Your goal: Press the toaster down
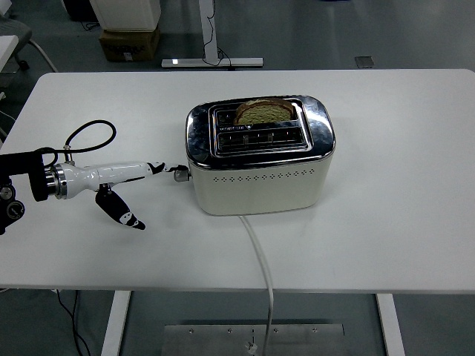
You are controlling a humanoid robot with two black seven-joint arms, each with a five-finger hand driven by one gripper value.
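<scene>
Your left hand (141, 182) has its long white fingers (122, 171) stretched out straight together, the black tips touching the toaster's lever (180, 174) on its left end, while the thumb (117, 210) hangs spread away below, gripping nothing. The toaster (260, 163) sits mid-table on the white table (401, 185), its cord (258, 256) running off the near edge. A slice of bread (260, 111) sits low in the rear slot, only its top showing.

A lab or workshop — grey floor (334, 33), cardboard box (128, 43) (on the floor).
</scene>
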